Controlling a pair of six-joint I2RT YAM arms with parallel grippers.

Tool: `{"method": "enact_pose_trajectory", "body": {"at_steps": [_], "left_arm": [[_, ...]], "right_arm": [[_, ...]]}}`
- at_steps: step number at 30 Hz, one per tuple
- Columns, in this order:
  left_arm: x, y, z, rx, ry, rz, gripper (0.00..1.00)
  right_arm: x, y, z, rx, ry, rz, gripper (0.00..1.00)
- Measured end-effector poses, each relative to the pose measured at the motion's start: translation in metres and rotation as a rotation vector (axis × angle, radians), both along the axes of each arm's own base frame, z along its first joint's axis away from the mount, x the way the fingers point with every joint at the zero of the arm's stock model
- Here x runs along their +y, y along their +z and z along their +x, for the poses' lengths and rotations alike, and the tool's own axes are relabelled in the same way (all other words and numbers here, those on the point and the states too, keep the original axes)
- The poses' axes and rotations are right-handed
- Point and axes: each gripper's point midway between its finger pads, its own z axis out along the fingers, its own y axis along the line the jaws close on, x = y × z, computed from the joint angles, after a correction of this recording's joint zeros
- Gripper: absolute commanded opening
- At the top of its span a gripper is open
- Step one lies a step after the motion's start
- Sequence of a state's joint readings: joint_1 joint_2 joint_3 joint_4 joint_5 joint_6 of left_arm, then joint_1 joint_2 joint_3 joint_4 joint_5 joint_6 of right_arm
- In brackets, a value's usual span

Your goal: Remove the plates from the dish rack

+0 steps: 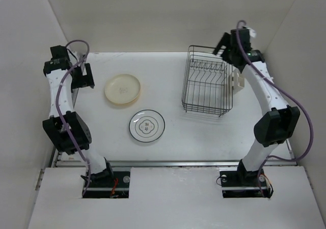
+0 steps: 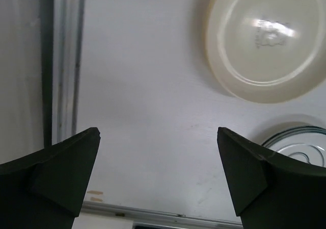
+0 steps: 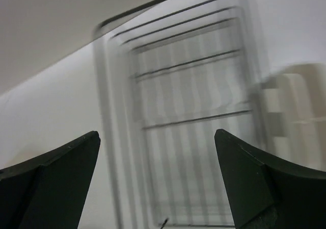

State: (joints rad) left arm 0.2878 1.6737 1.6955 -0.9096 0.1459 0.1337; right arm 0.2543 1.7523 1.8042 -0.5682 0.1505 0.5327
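A cream plate [image 1: 123,90] lies upside down on the table left of centre. A white plate with a dark rim ring and centre motif [image 1: 147,126] lies flat in front of it. The dark wire dish rack [image 1: 208,80] stands at the right with no plates showing in it. My left gripper [image 1: 83,77] is open and empty, left of the cream plate [image 2: 267,37]; the ringed plate [image 2: 300,147] shows at its right finger. My right gripper [image 1: 222,46] is open and empty above the rack's far right corner; the rack [image 3: 188,122] looks blurred in the right wrist view.
A small cream cup holder [image 1: 237,82] hangs on the rack's right side, also in the right wrist view [image 3: 295,101]. White enclosure walls stand close on the left, back and right. A metal rail [image 1: 173,163] runs along the table's near edge.
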Motion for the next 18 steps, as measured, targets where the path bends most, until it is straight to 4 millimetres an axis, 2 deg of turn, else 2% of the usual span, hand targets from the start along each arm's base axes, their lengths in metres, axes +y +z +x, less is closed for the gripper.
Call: {"method": "enact_pose_trajectory", "body": {"at_steps": [3, 5, 6, 7, 8, 10, 13, 15, 18], "left_arm": [[0.037, -0.018, -0.014, 0.084, 0.129, 0.038, 1.00], [0.062, -0.036, -0.027, 0.165, 0.220, 0.064, 1.00], [0.071, -0.045, -0.033, 0.209, 0.254, 0.074, 1.00], [0.080, -0.052, -0.039, 0.243, 0.284, 0.083, 1.00], [0.087, -0.057, -0.046, 0.275, 0.310, 0.092, 1.00], [0.095, -0.061, -0.055, 0.308, 0.335, 0.110, 1.00], [0.095, -0.055, -0.061, 0.302, 0.343, 0.132, 1.00], [0.095, -0.047, -0.067, 0.288, 0.347, 0.152, 1.00], [0.095, -0.032, -0.069, 0.249, 0.355, 0.182, 1.00]], "right_arm": [[-0.123, -0.015, -0.006, 0.079, -0.412, -0.084, 1.00], [-0.203, -0.019, -0.025, 0.111, -0.673, -0.147, 1.00], [-0.236, -0.018, -0.038, 0.121, -0.786, -0.180, 1.00], [-0.262, -0.016, -0.051, 0.121, -0.881, -0.213, 1.00], [-0.278, -0.012, -0.063, 0.116, -0.951, -0.241, 1.00], [-0.286, -0.001, -0.081, 0.090, -1.016, -0.269, 1.00], [-0.274, 0.021, -0.098, 0.023, -1.020, -0.256, 1.00], [-0.267, 0.039, -0.106, -0.033, -1.019, -0.237, 1.00], [-0.268, 0.060, -0.117, -0.109, -1.042, -0.207, 1.00]]}}
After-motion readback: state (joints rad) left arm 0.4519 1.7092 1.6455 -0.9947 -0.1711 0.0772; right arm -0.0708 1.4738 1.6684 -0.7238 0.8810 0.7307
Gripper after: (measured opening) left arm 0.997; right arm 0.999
